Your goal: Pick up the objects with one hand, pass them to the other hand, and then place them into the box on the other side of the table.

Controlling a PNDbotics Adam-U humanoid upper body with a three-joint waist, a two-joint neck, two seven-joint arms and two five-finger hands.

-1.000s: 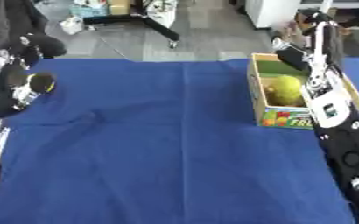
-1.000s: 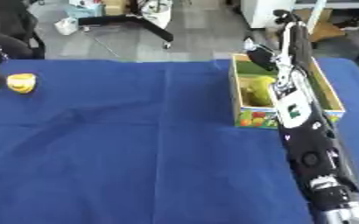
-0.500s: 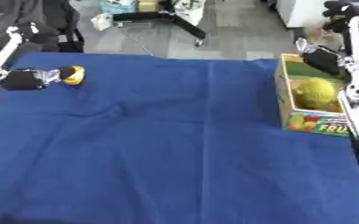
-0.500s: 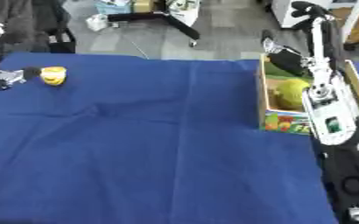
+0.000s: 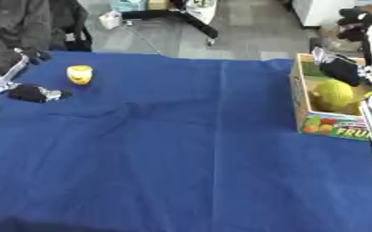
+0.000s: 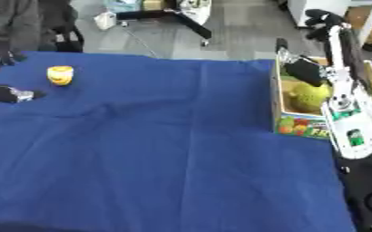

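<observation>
Covering the desk (image 5: 181, 158) from edge to edge is a blue cloth (image 5: 189, 181), creased in a few shallow folds toward the left side. Beyond the far edge lies a grey floor (image 5: 245, 31) with the black legs of a stand (image 5: 177, 18) on it.

Task object: a small yellow object (image 5: 80, 74) stands on the cloth near the far left corner of the desk. It appears rounded and roughly as tall as it is wide, so no long axis or pointing direction can be determined.

Left robot hand (image 5: 32, 93): it is held up over the cloth at the left edge, just beside the yellow object on its near-left and apart from it. Whether its fingers are straight or curled cannot be determined. Nothing is visibly held by it.

Box (image 5: 324, 122): an open cardboard box with printed fruit on its near face stands at the right edge of the desk, its long sides running from near edge to far edge. A round yellow-green fruit (image 5: 334, 94) sits inside it.

Right robot hand (image 6: 304, 70): it sits over the far end of the box, just beyond the fruit, with the white and black forearm (image 6: 348, 113) extending along the right edge. The finger state of this robot hand cannot be determined either.
</observation>
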